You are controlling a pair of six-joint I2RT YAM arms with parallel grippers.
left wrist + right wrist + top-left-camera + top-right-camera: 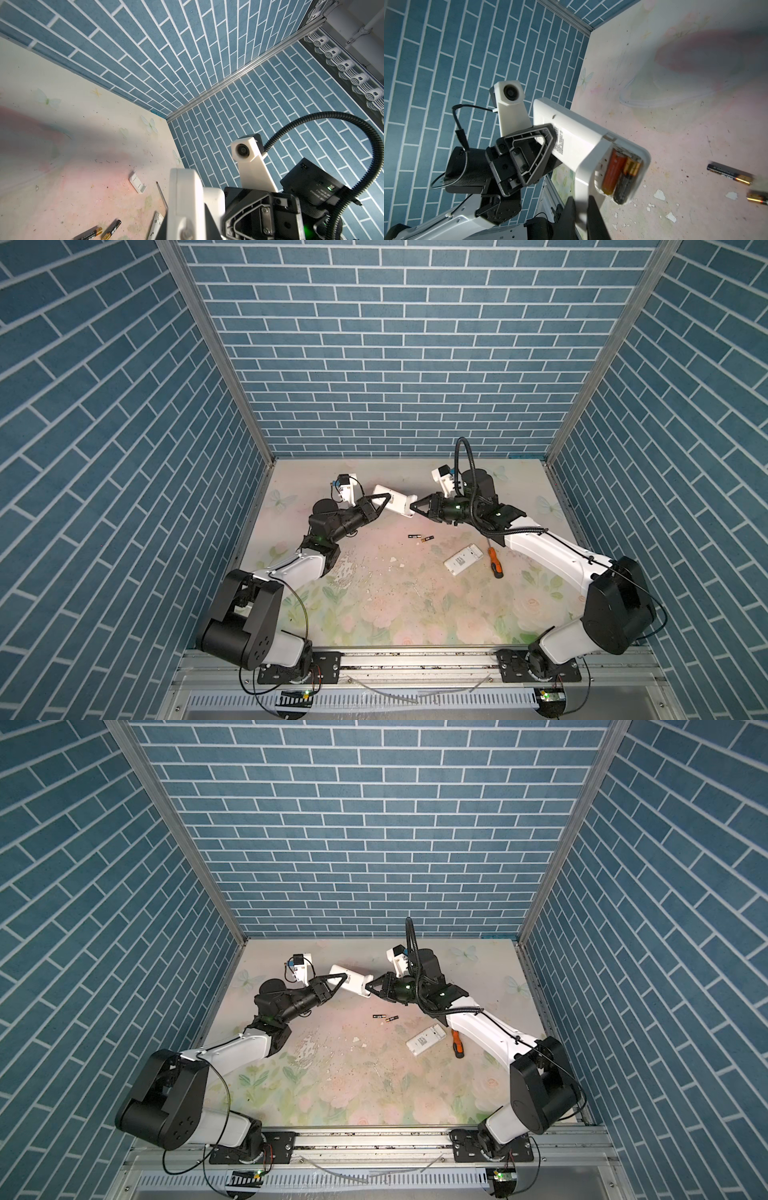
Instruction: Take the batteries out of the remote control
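My left gripper is shut on a white remote control and holds it above the table in both top views. My right gripper is shut on the remote's battery cover, beside the open battery bay. In the right wrist view my right gripper pinches the battery cover. An orange battery and a black one lie side by side in the bay. Two black, gold-ended batteries lie on the table below. In the left wrist view my left gripper clamps the remote.
A second white remote lies face down right of the middle, next to an orange-handled screwdriver. A small white battery cover rests on the table. White paint flakes dot the floral tabletop. Blue brick walls close in three sides.
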